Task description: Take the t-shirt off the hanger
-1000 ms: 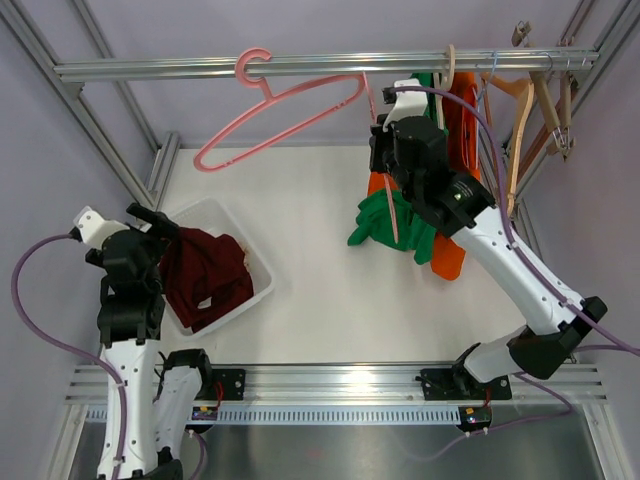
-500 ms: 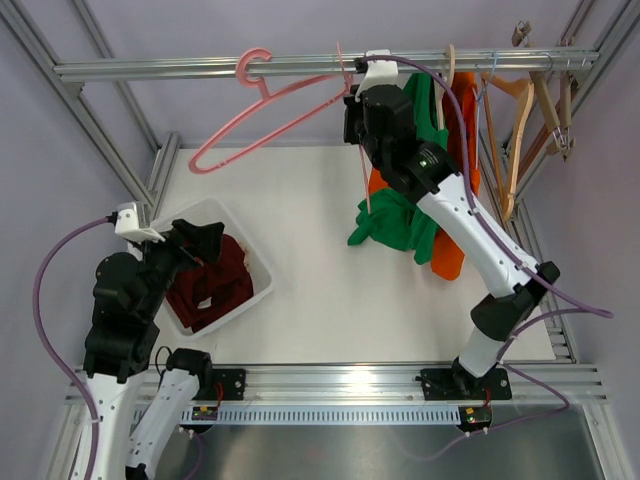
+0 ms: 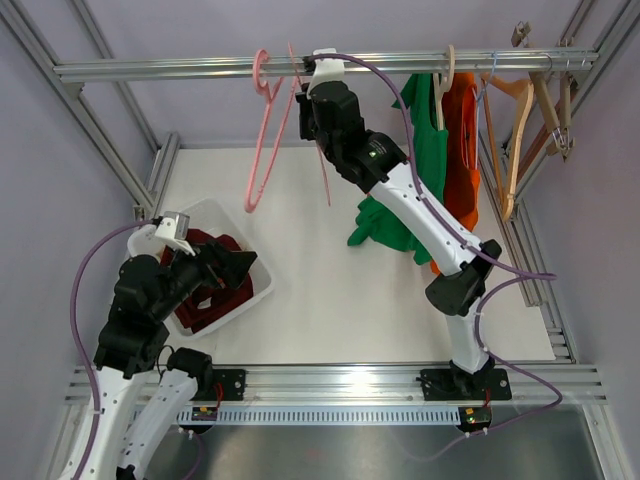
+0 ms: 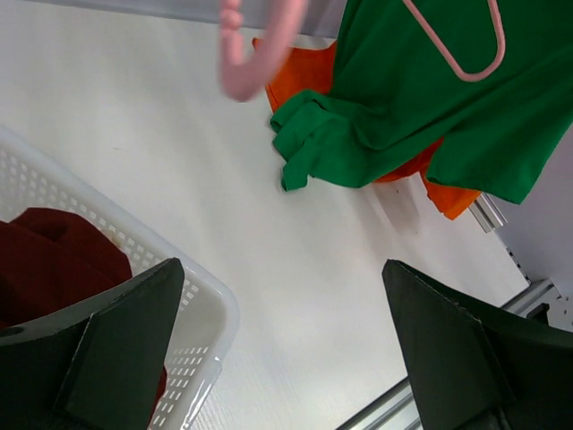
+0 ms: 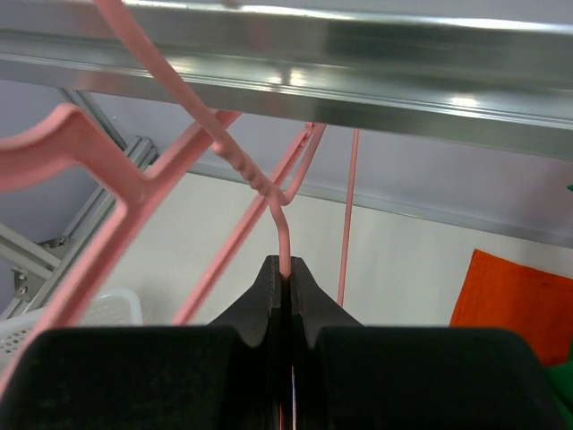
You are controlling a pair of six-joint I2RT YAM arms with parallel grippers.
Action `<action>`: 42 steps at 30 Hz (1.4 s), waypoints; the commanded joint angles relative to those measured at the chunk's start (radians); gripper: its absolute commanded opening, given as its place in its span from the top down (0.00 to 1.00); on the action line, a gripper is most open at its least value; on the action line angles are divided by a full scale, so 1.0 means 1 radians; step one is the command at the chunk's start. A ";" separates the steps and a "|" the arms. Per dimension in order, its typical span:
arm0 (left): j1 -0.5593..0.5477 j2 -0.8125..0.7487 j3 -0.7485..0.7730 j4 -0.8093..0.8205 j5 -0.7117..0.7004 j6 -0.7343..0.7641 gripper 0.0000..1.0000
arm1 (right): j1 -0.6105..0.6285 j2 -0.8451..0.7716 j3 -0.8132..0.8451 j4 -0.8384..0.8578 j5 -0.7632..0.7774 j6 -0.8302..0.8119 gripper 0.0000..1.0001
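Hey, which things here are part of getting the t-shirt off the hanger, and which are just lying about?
Job, likely: right gripper shut on thin pink hanger; maroon t-shirt in white basket; open left gripper.
Just there: thick pink hanger, green t-shirt, orange t-shirt, wooden hangers.

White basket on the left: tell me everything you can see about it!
The white basket looks like plastic, with rounded corners, a smooth rim and walls full of little holes. It sits flat on the white table, on the left side. A crumpled dark red cloth lies inside it. The left gripper hangs open just above it; I cannot tell whether it touches.
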 commanded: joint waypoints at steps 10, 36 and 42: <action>-0.039 -0.023 0.012 0.053 0.057 -0.001 0.01 | 0.054 0.044 0.047 0.056 0.074 0.033 1.00; -0.039 -0.056 -0.011 0.059 0.133 -0.032 0.01 | 0.051 -0.059 -0.094 0.159 0.069 0.097 1.00; -0.041 -0.072 -0.002 0.058 0.170 -0.038 0.01 | 0.045 -0.137 -0.234 0.151 0.063 0.127 0.50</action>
